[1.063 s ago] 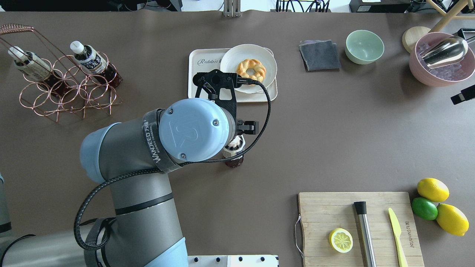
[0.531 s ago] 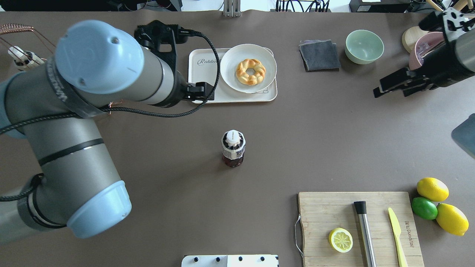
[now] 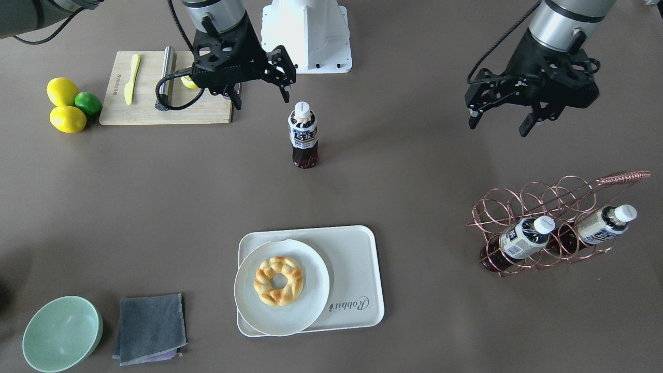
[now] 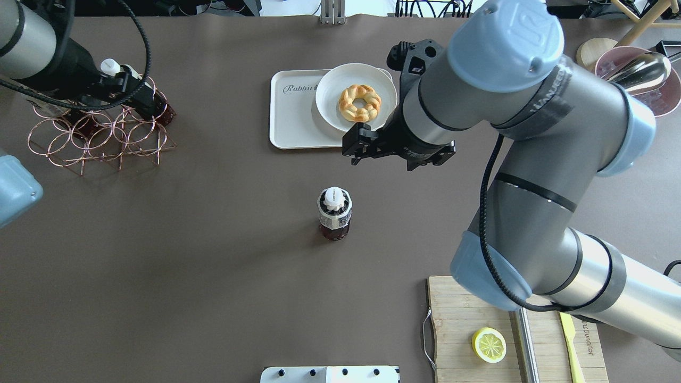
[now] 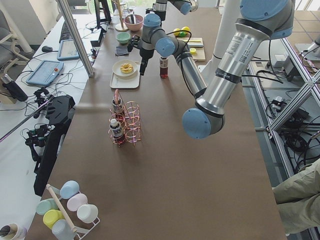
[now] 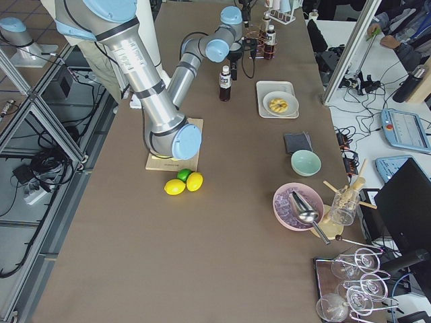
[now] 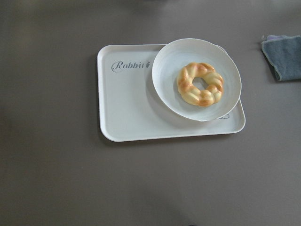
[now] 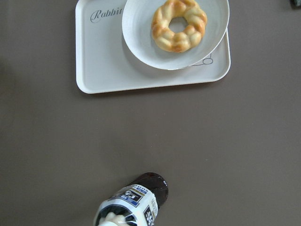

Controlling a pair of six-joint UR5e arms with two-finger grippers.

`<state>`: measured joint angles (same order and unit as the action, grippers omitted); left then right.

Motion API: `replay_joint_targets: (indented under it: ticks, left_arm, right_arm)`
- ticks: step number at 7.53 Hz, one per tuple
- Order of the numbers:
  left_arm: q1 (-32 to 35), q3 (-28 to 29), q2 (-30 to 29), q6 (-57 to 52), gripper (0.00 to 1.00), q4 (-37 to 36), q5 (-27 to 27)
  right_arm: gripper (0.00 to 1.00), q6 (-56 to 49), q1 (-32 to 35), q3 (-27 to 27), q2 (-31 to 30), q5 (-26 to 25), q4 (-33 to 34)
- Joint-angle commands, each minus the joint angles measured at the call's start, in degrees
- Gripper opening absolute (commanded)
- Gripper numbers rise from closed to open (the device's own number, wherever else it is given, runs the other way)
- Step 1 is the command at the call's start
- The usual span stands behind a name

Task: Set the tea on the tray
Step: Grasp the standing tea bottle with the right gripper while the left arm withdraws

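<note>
One tea bottle [image 3: 303,137] stands upright and alone on the brown table, also in the overhead view [image 4: 334,213] and at the bottom of the right wrist view [image 8: 134,205]. The white "Rabbit" tray [image 3: 357,274] [image 4: 295,117] [image 7: 127,108] lies further out and bears a round plate with a ring pastry [image 3: 278,280]. My right gripper [image 3: 260,98] [image 4: 399,157] is open and empty, in the air beside the bottle's cap. My left gripper [image 3: 498,127] is open and empty, off by the wire rack.
A copper wire rack [image 3: 559,223] [image 4: 96,133] holds two more tea bottles. A wooden board [image 3: 207,111] carries a knife, a metal rod and a lemon half. Lemons and a lime [image 3: 87,102], a green bowl [image 3: 62,331] and a grey cloth [image 3: 150,326] lie around.
My left arm has left the bottle and swung away left toward the rack. My right arm has swung in from the right, near the bottle. The bottle has not moved.
</note>
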<state>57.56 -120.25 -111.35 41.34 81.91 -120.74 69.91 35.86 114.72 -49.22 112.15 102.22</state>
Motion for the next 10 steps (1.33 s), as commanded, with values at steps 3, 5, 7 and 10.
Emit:
replay_joint_targets:
  ticks: [3, 5, 7, 10]
  left_arm:
    - [6.6, 0.0, 13.6, -2.9, 0.96, 10.7, -6.9]
    - [8.3, 0.1, 14.9, -4.4, 0.96, 11.1, -8.6]
    - [8.3, 0.1, 14.9, -4.3, 0.96, 11.1, -8.7]
    - [8.3, 0.1, 14.9, -3.9, 0.96, 11.1, -8.7]
  right_arm:
    - [1.00, 0.7, -6.7, -5.7, 4.4, -8.2, -0.1]
    - [0.95, -0.2, -7.9, -8.1, 4.8, -10.1, 0.0]
    - [0.59, -0.2, -8.4, -7.9, 4.9, -10.1, 0.3]
    - [0.29, -0.3, -8.5, -7.9, 5.4, -10.6, 0.4]
